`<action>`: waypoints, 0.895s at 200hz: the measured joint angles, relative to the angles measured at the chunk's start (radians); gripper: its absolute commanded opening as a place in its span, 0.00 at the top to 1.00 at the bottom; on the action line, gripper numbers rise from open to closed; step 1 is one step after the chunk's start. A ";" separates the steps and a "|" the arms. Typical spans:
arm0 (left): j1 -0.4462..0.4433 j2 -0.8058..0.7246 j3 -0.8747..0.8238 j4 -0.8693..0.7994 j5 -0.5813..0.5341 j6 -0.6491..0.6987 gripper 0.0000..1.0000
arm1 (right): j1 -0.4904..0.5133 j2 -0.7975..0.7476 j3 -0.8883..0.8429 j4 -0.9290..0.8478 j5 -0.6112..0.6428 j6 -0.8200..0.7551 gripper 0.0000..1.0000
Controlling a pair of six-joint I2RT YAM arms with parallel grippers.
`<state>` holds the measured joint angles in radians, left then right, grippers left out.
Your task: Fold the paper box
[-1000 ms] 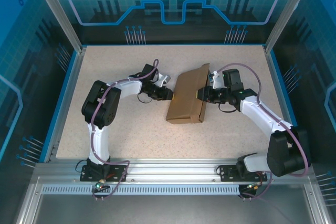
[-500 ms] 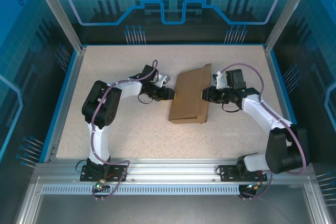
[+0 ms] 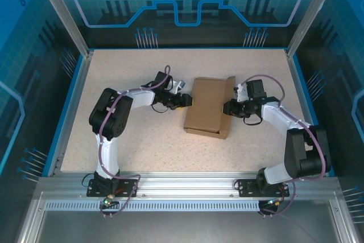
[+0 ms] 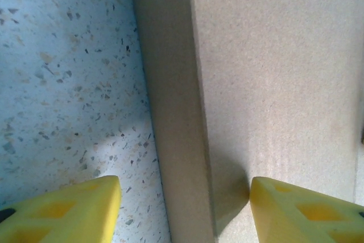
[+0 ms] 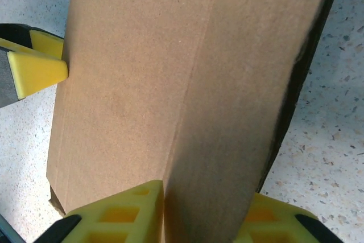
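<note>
Right wrist: paper box (image 5: 170,83) between fingers (image 5: 122,211)

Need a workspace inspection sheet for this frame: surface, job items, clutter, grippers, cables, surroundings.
Surface: speckled beige table, flat.
Job's things: paper box lies flat mid-table, mostly closed. A flap appears raised at its far right corner.
Clutter: nothing seen.
Grippers: left gripper is open at the box's left edge, one finger over the box top and one over the table. Right gripper is closed on the box's right edge.
Cables: purple cables run along both arms, not touching the box.
Surroundings: blue enclosure panels; aluminium rail at the near edge.
</note>
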<state>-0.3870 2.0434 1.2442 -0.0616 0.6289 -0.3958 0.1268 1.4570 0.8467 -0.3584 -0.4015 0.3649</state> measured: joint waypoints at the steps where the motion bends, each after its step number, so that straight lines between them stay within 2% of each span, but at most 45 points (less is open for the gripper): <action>1: 0.000 0.000 0.000 0.000 0.000 0.000 0.36 | 0.000 0.000 0.000 0.000 0.000 0.000 0.67; 82: -0.009 -0.018 -0.002 -0.002 -0.015 0.002 0.34 | -0.047 -0.008 -0.002 -0.016 0.006 -0.035 0.35; 132: -0.027 -0.018 -0.002 -0.011 -0.031 0.002 0.36 | -0.050 0.007 -0.002 0.000 -0.002 -0.029 0.20; 179: -0.051 -0.026 -0.002 -0.011 -0.034 0.001 0.36 | -0.050 0.074 -0.021 0.079 -0.093 0.001 0.19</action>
<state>-0.4381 2.0174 1.2427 -0.0731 0.5945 -0.3946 0.0765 1.5307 0.8261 -0.2794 -0.4946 0.3656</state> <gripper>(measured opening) 0.639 0.818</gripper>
